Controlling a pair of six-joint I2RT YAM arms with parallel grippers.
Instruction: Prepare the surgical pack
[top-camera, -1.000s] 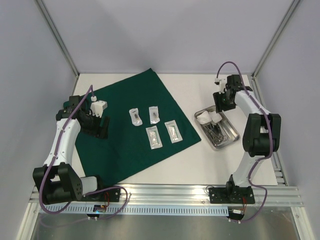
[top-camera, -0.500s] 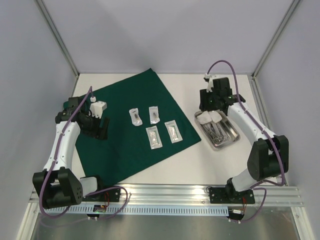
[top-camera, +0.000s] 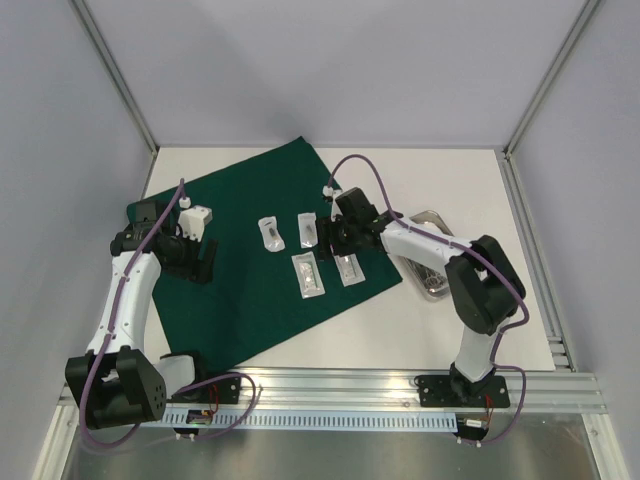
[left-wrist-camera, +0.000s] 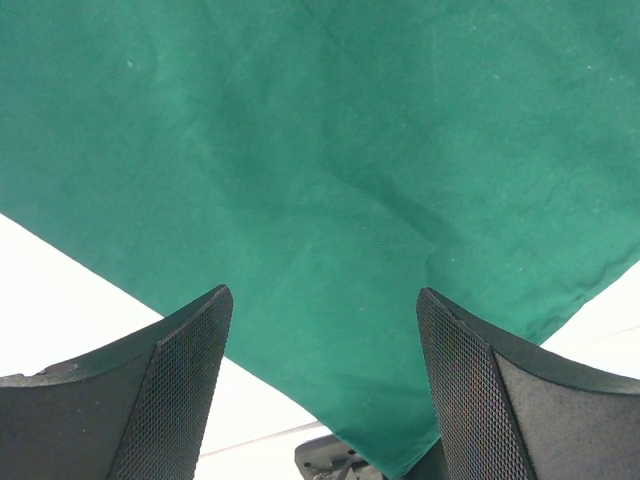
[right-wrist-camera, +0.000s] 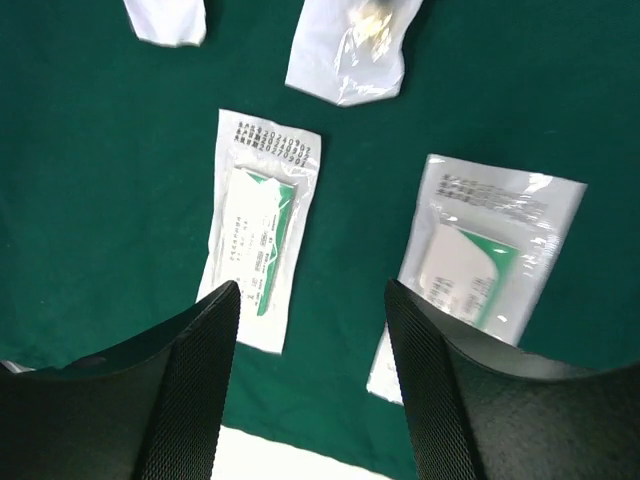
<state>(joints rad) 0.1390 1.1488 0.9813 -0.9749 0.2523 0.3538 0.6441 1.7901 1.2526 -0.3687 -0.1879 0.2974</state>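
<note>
My right claw (right-wrist-camera: 312, 300) hangs over the right part of the green cloth (top-camera: 250, 290), its fingers apart with nothing between them. In the wrist view two printed pouches lie below it: the slimmer printed pouch (right-wrist-camera: 258, 255) just beside one finger and the broader printed pouch (right-wrist-camera: 480, 262) just beyond the other, with bare cloth in the gap. Farther on lies a clear pouch (right-wrist-camera: 348, 45) with something metallic inside. The cloth is spread flat on the tabletop (top-camera: 430, 170), turned cornerwise. The steel tray (top-camera: 434, 288) stands off its right edge, partly hidden under my right arm.

I judge the step in hand to be taking one of these pouches. As it hangs now the claw straddles cloth, not a pouch, so I would first shift sideways until one pouch sits centred between the fingers. The pouches are thin and flat and the cloth is soft. Coming down too far would likely pinch a fold of cloth along with the pouch and drag the others out of order. I would turn the wrist so the fingers close across the short width, catch an edge and lift gently.

My left claw (left-wrist-camera: 322, 300) — wide apart, empty — hovers above the cloth's left edge, where white tabletop shows. It could pin the cloth if it creeps.
</note>
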